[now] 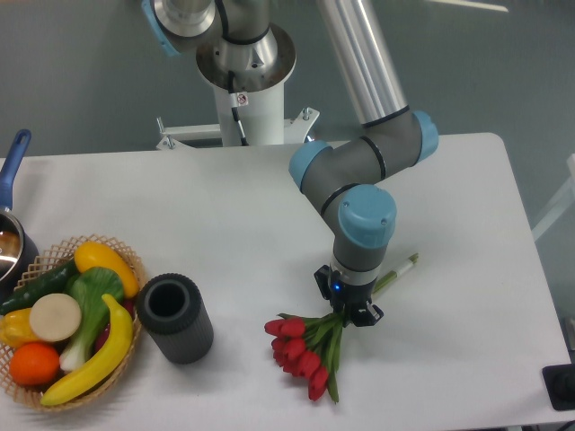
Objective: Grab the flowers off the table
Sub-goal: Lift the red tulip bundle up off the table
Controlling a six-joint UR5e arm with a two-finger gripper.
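The gripper (352,312) pinched the stems of the flowers (308,348) just above the table (225,233), right of a dark cylinder (173,318), the red heads drooping low, so the bunch looked liable to slip if that narrow hold loosened.

- The gripper (349,313) stands over the desk (225,206), on the stems of the flowers (305,350).
- The blooms lie just left of the gripper and nearer the front edge; the stem ends run out to its right and behind.
- A cylinder (174,318) stands upright well left of the gripper.
- A basket (133,269) of produce sits further left, with a pot (11,235) beyond it at the desk's left edge.
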